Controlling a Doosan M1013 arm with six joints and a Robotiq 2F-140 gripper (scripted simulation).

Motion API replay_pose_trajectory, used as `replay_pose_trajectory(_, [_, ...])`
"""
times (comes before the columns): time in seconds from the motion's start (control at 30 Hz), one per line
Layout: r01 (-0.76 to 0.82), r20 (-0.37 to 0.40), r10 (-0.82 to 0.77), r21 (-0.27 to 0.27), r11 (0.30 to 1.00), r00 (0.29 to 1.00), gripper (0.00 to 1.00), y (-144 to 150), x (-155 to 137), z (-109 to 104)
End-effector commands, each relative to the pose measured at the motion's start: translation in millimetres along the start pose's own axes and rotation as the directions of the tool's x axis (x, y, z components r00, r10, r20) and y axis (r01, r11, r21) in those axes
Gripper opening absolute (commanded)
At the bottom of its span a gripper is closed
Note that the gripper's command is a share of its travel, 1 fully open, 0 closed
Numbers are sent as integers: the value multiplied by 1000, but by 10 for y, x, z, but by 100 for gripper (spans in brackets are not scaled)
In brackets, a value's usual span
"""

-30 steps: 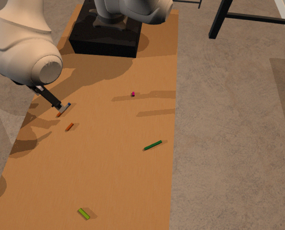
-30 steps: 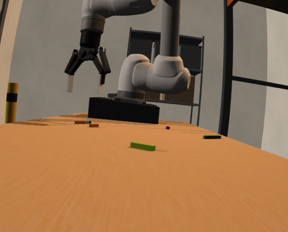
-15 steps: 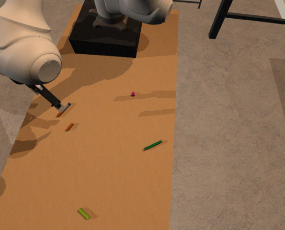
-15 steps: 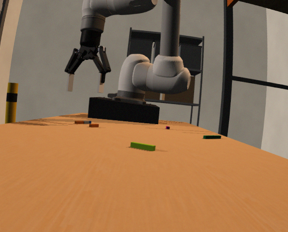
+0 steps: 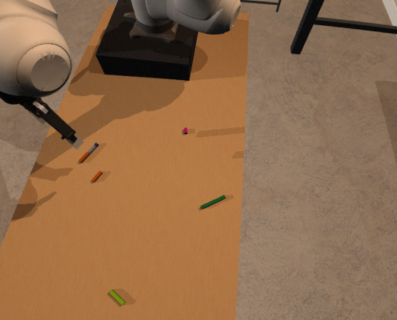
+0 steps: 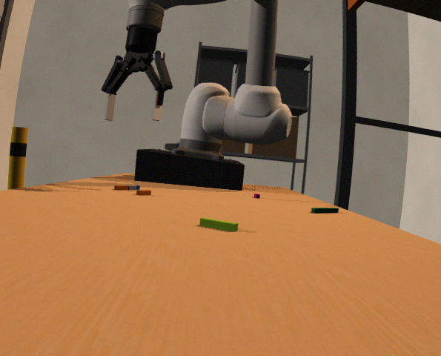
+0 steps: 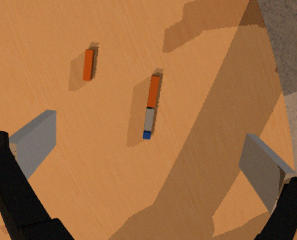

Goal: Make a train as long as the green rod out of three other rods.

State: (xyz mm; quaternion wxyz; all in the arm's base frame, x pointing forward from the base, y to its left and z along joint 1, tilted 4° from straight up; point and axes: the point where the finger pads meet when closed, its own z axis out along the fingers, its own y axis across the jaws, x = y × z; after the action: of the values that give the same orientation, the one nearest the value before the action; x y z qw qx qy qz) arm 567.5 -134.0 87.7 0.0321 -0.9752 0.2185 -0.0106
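A line of three rods lies flat near the table's left edge: an orange rod, a grey rod and a blue rod, end to end. It also shows in the wrist view and in the exterior view. A second orange rod lies apart beside it. The green rod lies at the right. My gripper is open and empty, high above the line of rods.
A magenta rod lies mid-table. A lime rod lies near the front. The black robot base stands at the far end of the table. The table's left edge is close to the line of rods.
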Motion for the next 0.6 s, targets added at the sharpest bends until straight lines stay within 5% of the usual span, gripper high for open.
replay_pose_trajectory(0.0, [-5,-3,5,-3,1000,1000,100,16,30,-167])
replay_pose_trajectory(0.57, [-5,-3,5,-3,1000,1000,100,15,30,-268])
